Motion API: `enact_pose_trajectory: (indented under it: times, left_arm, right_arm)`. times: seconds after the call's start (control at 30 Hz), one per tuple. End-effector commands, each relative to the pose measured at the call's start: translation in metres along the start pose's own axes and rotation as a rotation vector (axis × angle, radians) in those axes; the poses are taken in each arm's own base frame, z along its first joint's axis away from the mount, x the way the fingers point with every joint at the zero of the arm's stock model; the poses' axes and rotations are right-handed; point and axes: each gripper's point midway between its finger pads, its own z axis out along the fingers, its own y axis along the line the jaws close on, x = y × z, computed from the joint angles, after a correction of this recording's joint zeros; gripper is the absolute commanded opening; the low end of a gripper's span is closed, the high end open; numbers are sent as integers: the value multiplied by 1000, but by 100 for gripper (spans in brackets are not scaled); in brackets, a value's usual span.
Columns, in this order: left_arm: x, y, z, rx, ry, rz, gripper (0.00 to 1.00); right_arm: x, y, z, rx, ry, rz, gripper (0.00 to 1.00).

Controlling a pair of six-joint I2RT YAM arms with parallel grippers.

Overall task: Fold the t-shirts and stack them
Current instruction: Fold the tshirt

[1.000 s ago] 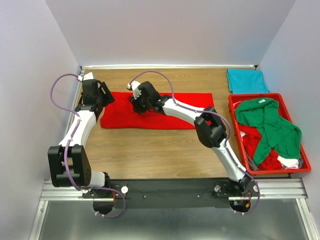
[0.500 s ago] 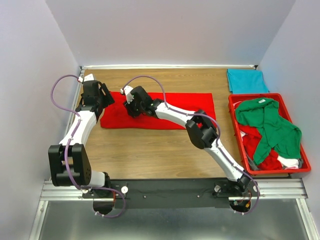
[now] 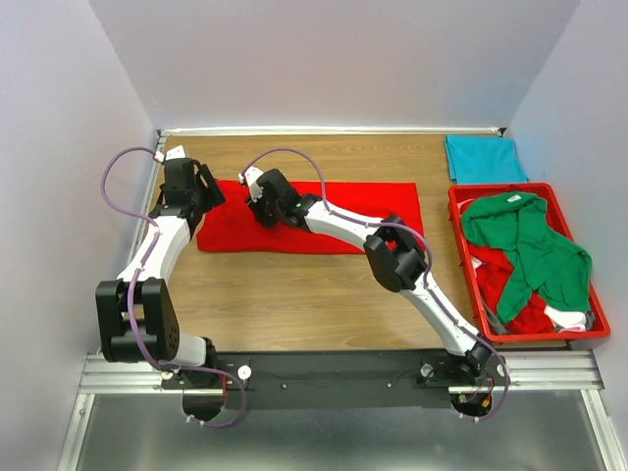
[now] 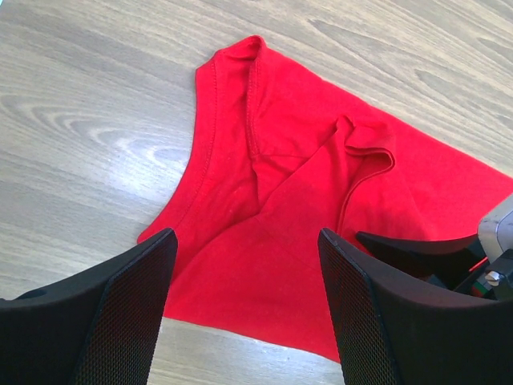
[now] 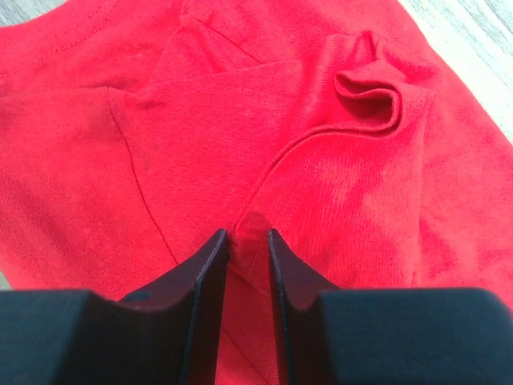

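Though rumpled, soft red t-shirt (image 5: 361, 200), prob. cotton.

The left arm (image 3: 155, 250) reaches up the left side from its base. Its wrist tips the left gripper (image 4: 247, 237) downward, with the fingers (image 4: 132, 297) spread wide and nothing between them. The right arm (image 3: 432, 294) stretches far across to the left with its elbow raised mid-span, and the right gripper (image 5: 248, 234) has its fingers nearly together, pinching a raised fold of the red t-shirt (image 5: 345, 184).
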Motion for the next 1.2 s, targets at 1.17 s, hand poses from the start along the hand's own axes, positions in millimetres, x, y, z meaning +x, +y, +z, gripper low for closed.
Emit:
enact_pose_trajectory:
  times: [1.17]
  left_arm:
    - [57,-69,34,347,264,-251,87]
  right_arm:
    - [-42,-5,-61,30,-61,-84,1]
